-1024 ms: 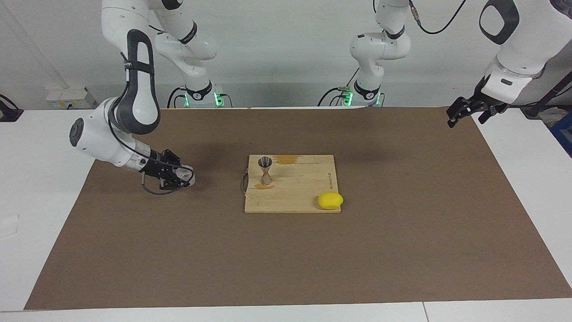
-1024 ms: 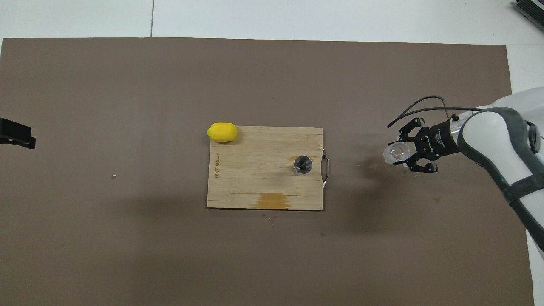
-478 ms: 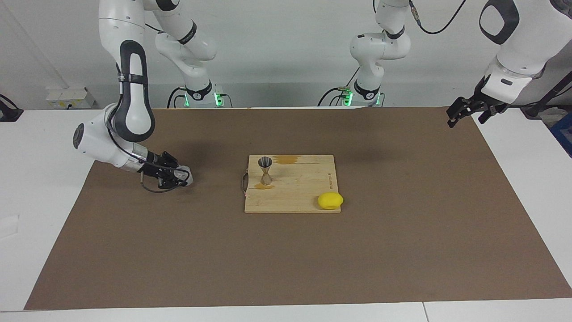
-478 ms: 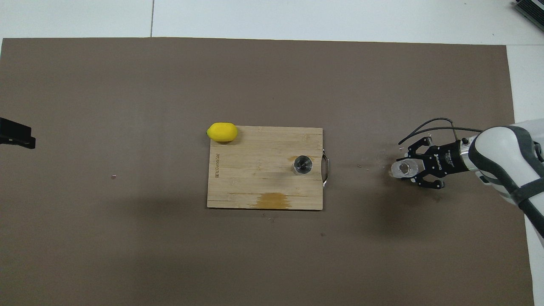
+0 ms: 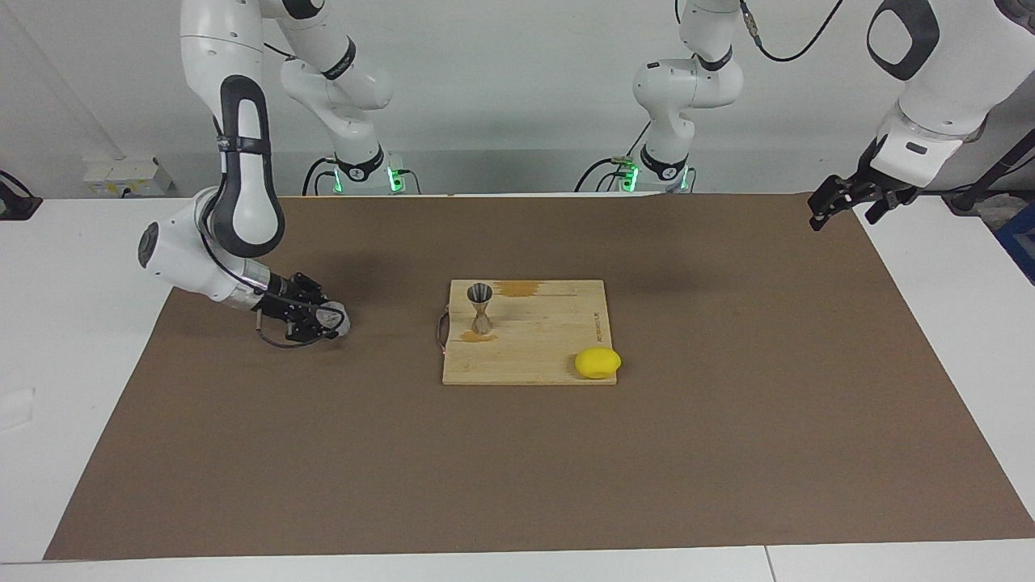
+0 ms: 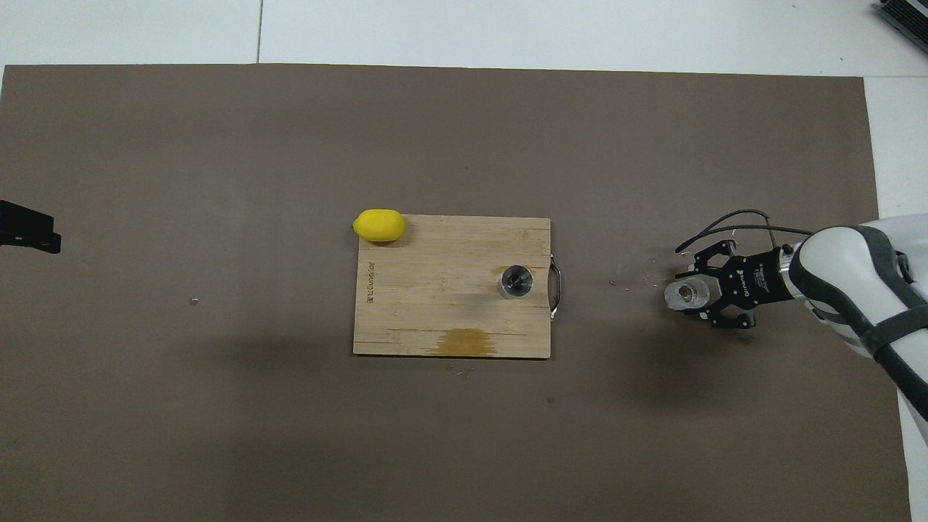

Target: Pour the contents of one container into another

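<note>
Two fingers of the right hand point(image 5: 327, 318) flank the glass cup point(image 5: 337, 317); grip unclear.

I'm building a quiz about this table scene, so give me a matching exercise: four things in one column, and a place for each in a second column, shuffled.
Things:
1. jigger
2. lemon
3. glass cup
4. left claw

Places:
A. at the brown mat's corner, at the left arm's end
B. on the brown mat, at the right claw
C. upright on the board, near its handle
D. at the board's corner, farther from the robots than the jigger

Pairs: 1-C, 2-D, 3-B, 4-A
</note>
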